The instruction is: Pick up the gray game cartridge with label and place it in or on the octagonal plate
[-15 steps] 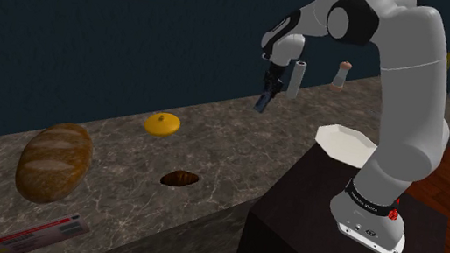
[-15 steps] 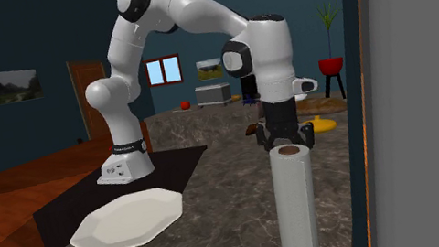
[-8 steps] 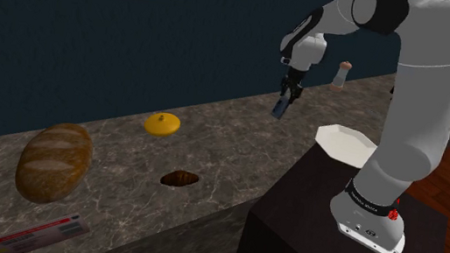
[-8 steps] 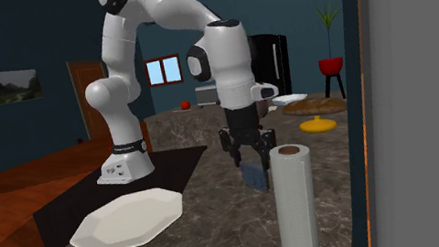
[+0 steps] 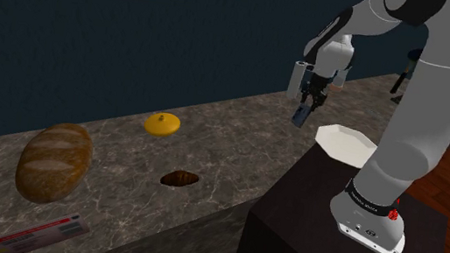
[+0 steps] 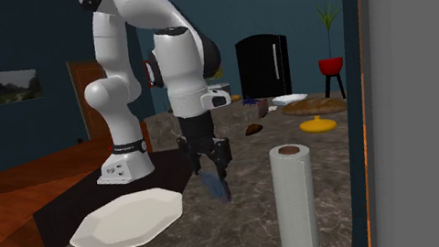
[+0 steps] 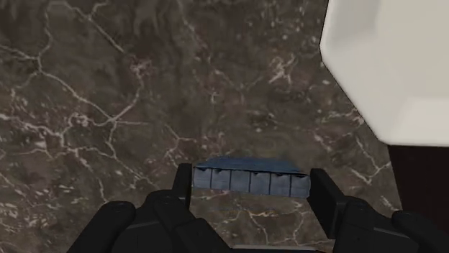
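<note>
Gripper: black two-finger gripper [image 7: 252,188] clamped on the blue-gray ribbed game cartridge [image 7: 250,178], above the dark marbled surface [image 7: 108,108].
Plate: white octagonal plate [image 5: 344,145], near, on the shoulder view's right.

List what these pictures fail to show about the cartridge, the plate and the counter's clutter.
- Label of the blue-grey ridged game cartridge: the wrist view shows it edge-on, clasped in the black gripper; too small in the second exterior view.
- The white octagonal plate: the white arm covers part of it in the shoulder view; the wrist view's edge cuts it.
- A flat red-and-grey item at the shoulder view's bottom edge: print too small to read.
</note>
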Tool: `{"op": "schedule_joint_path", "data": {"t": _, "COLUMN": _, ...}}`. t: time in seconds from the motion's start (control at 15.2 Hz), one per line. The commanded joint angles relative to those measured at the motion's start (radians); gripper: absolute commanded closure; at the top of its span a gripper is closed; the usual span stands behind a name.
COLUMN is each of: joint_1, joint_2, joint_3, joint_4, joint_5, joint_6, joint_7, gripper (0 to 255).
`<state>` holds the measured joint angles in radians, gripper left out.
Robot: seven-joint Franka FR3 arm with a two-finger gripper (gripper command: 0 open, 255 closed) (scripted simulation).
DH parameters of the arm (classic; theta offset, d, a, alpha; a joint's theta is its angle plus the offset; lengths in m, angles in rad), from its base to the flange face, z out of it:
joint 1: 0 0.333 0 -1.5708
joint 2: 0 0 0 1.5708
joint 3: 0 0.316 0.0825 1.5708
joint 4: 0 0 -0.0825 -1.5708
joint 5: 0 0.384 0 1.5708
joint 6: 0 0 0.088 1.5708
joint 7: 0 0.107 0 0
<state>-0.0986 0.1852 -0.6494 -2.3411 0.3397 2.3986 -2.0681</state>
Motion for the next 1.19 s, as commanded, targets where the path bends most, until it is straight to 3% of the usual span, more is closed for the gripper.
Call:
{"op": "schedule_joint_path", "data": {"t": 0.0, "joint_1": -0.014, "joint_2": -0.036, "joint_3": -0.025, "joint_4": -0.047, "joint_5": -0.027, "joint_6": 0.015, "joint_7": -0.026, "gripper": 255}}
{"op": "schedule_joint_path", "data": {"t": 0.53, "joint_1": -0.104, "joint_2": -0.185, "joint_3": -0.144, "joint_4": -0.197, "joint_5": -0.188, "joint_6": 0.046, "joint_7": -0.115, "gripper": 255}}
{"op": "schedule_joint_path", "data": {"t": 1.12, "joint_1": -0.260, "joint_2": -0.296, "joint_3": -0.286, "joint_4": -0.269, "joint_5": -0.373, "joint_6": 0.034, "joint_7": -0.258, "gripper": 255}}
